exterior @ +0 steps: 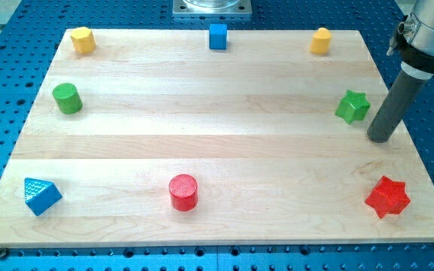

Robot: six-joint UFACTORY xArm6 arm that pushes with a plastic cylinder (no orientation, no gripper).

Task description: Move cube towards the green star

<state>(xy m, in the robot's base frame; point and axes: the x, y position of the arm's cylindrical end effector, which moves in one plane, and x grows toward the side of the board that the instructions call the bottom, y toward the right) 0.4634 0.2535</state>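
Observation:
A blue cube point(217, 35) sits at the view's top edge of the wooden board point(217, 150), near the middle. A green star point(352, 106) lies at the view's right side. My tip point(380, 138) rests on the board just right of and slightly below the green star, a small gap apart from it. The tip is far from the blue cube, which lies up and to the left.
A yellow block point(83, 39) sits at the top left and another yellow block point(320, 41) at the top right. A green cylinder point(67, 98) is at the left, a blue triangular block point(41, 195) at the bottom left, a red cylinder point(183, 192) at the bottom middle, a red star point(387, 197) at the bottom right.

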